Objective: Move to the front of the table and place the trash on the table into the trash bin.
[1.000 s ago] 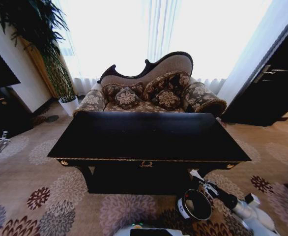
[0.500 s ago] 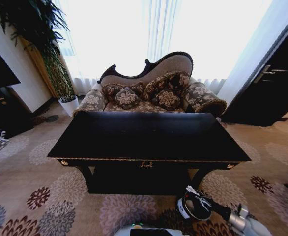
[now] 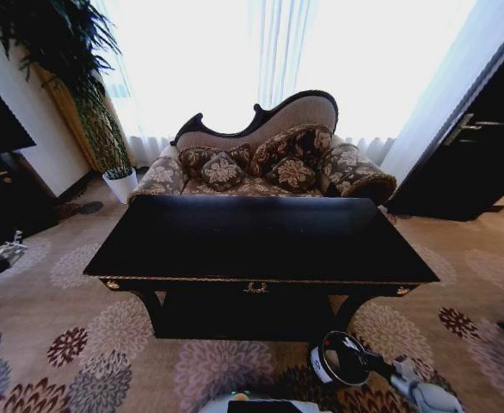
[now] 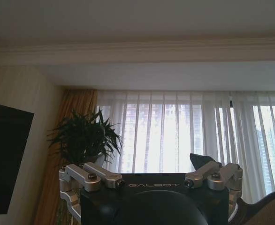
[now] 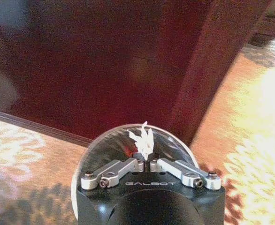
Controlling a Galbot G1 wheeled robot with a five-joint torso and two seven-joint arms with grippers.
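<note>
The glossy black table (image 3: 261, 237) stands in front of me with a bare top. The trash bin (image 3: 321, 366), round and dark with a white label, sits on the carpet by the table's front right leg. My right gripper (image 3: 355, 351) hangs low over the bin's mouth. In the right wrist view this gripper (image 5: 146, 161) is shut on a crumpled white paper scrap (image 5: 143, 137), right above the bin's round rim (image 5: 88, 150). Far off to the left, away from the table, my left gripper (image 3: 1, 254) is raised. It is open with nothing in it (image 4: 154, 182).
A patterned sofa (image 3: 261, 159) with cushions stands behind the table, before bright curtains. A potted plant (image 3: 119, 182) is at the back left and a dark door (image 3: 484, 146) at the right. Flowered carpet (image 3: 97, 344) lies open to the table's left and front.
My right gripper has come down and back from beside the table's front edge to the bin's mouth. The left gripper has shifted slightly at the left edge.
</note>
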